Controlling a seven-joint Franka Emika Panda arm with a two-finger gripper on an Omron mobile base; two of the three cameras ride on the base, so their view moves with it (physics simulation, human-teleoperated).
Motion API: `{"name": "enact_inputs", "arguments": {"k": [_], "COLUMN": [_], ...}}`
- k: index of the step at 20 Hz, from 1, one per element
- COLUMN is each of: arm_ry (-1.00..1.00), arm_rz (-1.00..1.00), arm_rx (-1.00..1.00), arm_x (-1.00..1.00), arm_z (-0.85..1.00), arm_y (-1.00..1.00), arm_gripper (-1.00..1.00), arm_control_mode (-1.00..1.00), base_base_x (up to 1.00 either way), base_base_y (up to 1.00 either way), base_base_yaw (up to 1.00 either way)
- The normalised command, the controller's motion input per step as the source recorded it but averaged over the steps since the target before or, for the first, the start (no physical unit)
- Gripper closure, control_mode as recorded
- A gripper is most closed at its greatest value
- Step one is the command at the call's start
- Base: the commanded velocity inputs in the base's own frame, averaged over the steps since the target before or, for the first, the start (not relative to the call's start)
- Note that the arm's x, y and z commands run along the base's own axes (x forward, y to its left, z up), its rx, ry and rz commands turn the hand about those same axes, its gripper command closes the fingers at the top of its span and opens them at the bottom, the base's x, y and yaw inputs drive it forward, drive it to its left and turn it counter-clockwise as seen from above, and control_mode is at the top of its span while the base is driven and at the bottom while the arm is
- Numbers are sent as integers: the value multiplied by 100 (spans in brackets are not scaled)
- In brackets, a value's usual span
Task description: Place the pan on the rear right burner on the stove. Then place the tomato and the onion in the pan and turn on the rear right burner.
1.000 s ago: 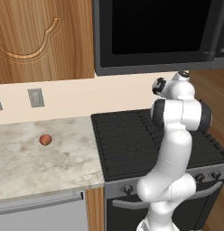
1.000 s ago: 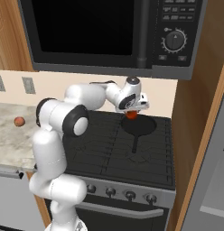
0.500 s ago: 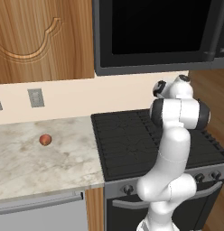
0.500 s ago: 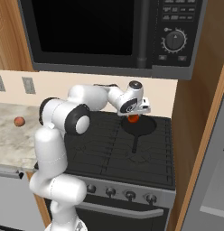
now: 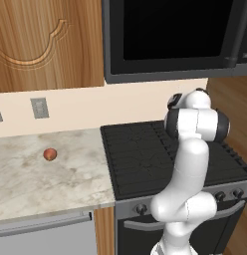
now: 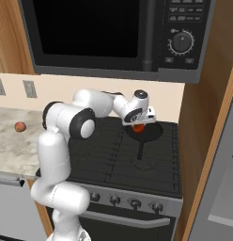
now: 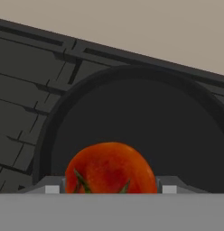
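The black pan (image 6: 147, 132) lies on the rear right burner (image 6: 169, 128) of the stove (image 6: 104, 155), its thin handle pointing toward the stove's front. My gripper (image 6: 138, 123) hangs just over the pan's left part, shut on the red tomato (image 6: 138, 126). In the hand view the tomato (image 7: 110, 169) sits between the fingertips with its green stem showing, and the pan (image 7: 141, 117) lies dark and round right below it. The reddish-brown onion (image 5: 50, 154) rests alone on the marble counter, seen small at the left as the onion (image 6: 19, 126).
A black microwave (image 6: 113, 33) hangs low over the stove. A wooden side panel (image 6: 207, 141) closes off the right edge of the stove. The knobs (image 6: 135, 203) line the steel front. The marble counter (image 5: 41, 179) stretches left of the cooktop, under a wall outlet (image 5: 39, 107).
The hand with the tomato has sunk slightly toward the pan. Onion and pan have stayed put.
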Motion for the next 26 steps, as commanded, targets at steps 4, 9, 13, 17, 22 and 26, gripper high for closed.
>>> {"name": "enact_inputs", "arguments": {"k": [4,9,13,17,22,26], "arm_ry": [0,0,0,0,0,-6], "arm_rz": [0,0,0,0,0,0], "arm_rx": [0,0,0,0,0,0], "arm_x": [0,0,0,0,0,-10], "arm_z": [-4,0,0,0,1,24], "arm_y": [0,0,0,0,0,0], "arm_gripper": [100,-100,-100,-100,-100,-100], "arm_control_mode": [-100,-100,-100,-100,-100,-100], "base_base_x": [0,0,0,0,0,0], "base_base_y": [0,0,0,0,0,0], "base_base_yaw": [0,0,0,0,0,0]}}
